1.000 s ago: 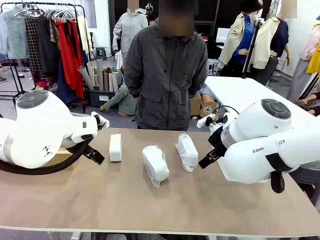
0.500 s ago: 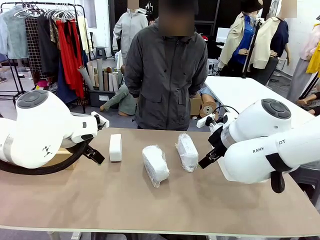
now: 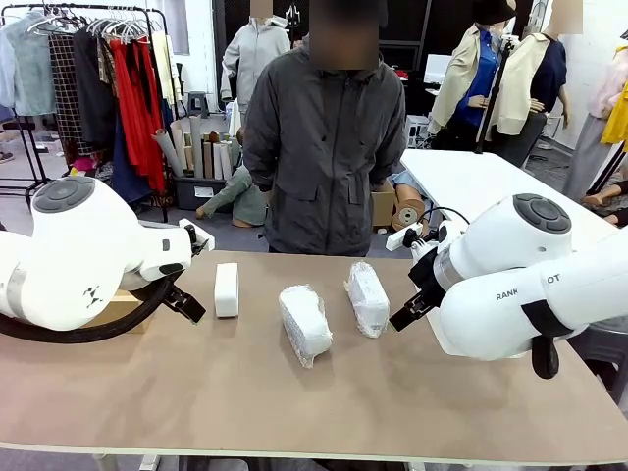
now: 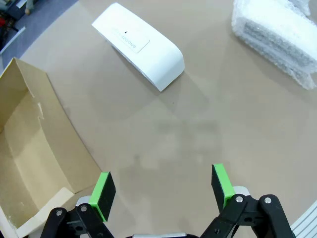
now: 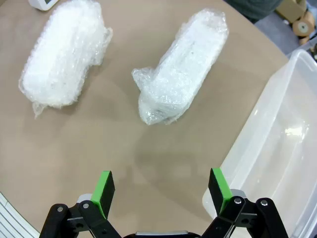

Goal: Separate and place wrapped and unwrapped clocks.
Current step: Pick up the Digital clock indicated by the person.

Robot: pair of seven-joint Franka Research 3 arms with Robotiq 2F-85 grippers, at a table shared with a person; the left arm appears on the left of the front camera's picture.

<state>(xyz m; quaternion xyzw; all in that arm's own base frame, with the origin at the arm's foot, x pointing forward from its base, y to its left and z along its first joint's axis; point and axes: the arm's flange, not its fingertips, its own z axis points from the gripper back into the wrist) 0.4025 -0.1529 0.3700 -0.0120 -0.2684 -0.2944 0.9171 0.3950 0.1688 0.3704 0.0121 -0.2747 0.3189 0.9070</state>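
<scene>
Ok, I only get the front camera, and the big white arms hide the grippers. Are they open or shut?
Observer: Both are open. The left gripper and the right gripper each have their jaws spread wide with nothing between them.
Operator: Is there anywhere to put the clocks?
Observer: A clear plastic bin stands right beside the right gripper, close to one wrapped clock.
Operator: And on the other side?
Observer: An open cardboard box, empty where I can see into it, sits beside the left gripper. The bare clock lies farther out on the table.
</scene>
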